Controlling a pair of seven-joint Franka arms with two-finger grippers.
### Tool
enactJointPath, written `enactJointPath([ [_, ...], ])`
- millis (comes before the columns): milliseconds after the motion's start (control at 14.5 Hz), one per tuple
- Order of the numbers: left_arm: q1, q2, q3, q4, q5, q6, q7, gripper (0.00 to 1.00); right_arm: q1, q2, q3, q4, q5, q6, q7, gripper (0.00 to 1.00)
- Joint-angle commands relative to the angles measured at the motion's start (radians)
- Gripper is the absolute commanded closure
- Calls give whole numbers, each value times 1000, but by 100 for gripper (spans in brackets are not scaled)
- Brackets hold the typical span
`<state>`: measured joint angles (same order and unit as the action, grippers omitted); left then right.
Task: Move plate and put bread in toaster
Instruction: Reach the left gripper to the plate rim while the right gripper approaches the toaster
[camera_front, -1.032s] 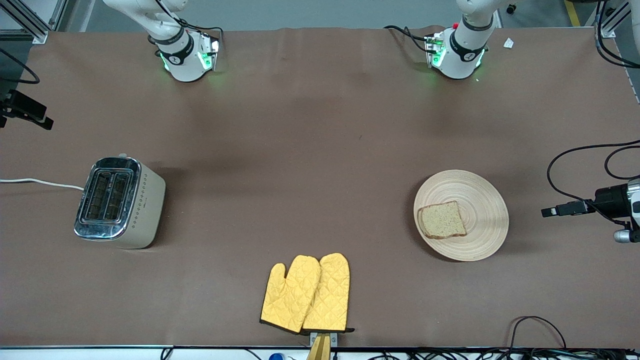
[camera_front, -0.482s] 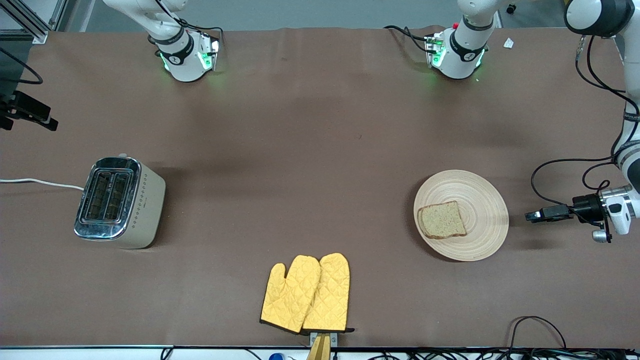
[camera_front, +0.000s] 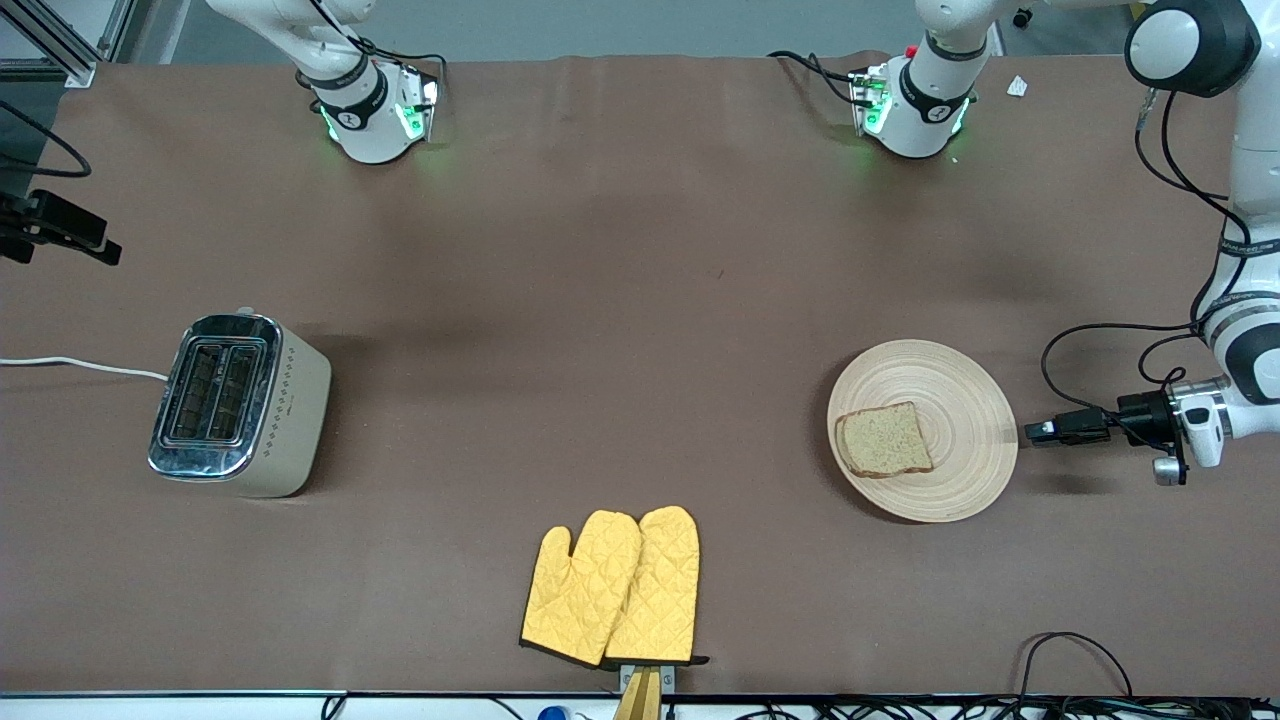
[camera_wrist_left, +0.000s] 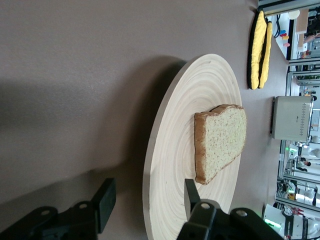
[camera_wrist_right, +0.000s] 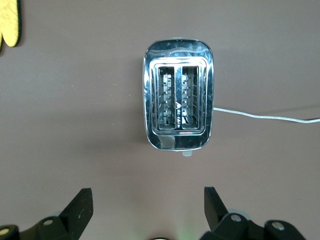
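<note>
Left pincer (camera_wrist_left: 145, 200) spread beside plate (camera_wrist_left: 172, 150), bread (camera_wrist_left: 220, 142) aboard

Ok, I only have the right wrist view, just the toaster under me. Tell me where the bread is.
Observer: The bread lies on the plate, toward the left arm's end of the table.
Operator: Give me the left end effector.
Observer: It is low beside the plate's rim, fingers open, gripping nothing.
Operator: Report anything between plate and toaster.
Observer: A pair of yellow mitts lies between them, nearer the front camera than both.
</note>
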<state>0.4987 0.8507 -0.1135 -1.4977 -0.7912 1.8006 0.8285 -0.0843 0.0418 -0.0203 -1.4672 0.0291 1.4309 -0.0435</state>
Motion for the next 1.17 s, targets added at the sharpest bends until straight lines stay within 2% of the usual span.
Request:
enactJointPath([
  [0,6,21,-14,22,-29,-23,32,46,-26,4,10,-40,25,32,-18,2],
  [344,4,42,-18,22,-33,-30,50,58,-18,16,11,-140,25,186,-18,1],
  [482,3,45,-18,20,-36,-35,52,62,0,26,14,-214,55,288,-10,1],
  [619,3,62,-18,22,-59,-53,81,72,43,39,14,-249,83,351,17,1],
  [826,4,74,-18,22,-62,-53,109,83,144,113,16,-249,87,425,204,1],
  [1032,4,71,-18,22,-60,-53,150,98,250,197,14,-248,150,540,391,2],
  [1101,0,68,-18,24,-60,-55,152,99,285,234,16,-248,159,587,442,3],
])
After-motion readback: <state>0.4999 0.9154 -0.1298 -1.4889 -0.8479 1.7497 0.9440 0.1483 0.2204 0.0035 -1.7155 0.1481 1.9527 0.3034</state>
